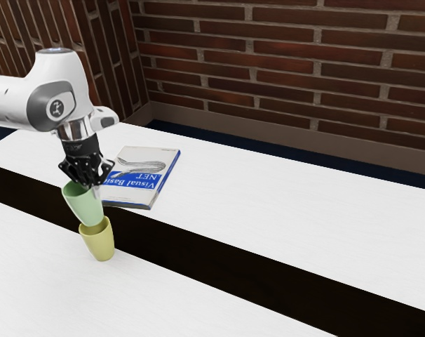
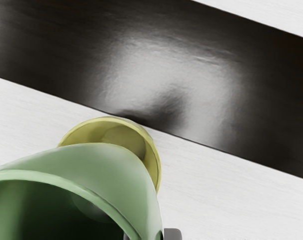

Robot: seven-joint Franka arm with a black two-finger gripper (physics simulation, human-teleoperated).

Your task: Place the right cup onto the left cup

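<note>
My gripper [image 1: 93, 187] is shut on the wall of the green cup [image 1: 86, 206], near its rim, in the exterior view. The green cup hangs tilted, its base at the mouth of the yellow cup [image 1: 99, 242], which stands on the white table. In the wrist view, the green cup [image 2: 111, 162] fills the lower left, with only a small grey piece of my gripper showing at the bottom edge. Behind it the yellow cup [image 2: 152, 155] is partly covered, so whether the green base is inside its rim I cannot tell.
A Visual Basic .NET book [image 1: 135, 193] lies flat on the white table [image 1: 268, 203] beyond the cups. A dark strip [image 1: 219, 256] crosses the table between book and yellow cup. A brick wall [image 1: 289, 70] rises at the back.
</note>
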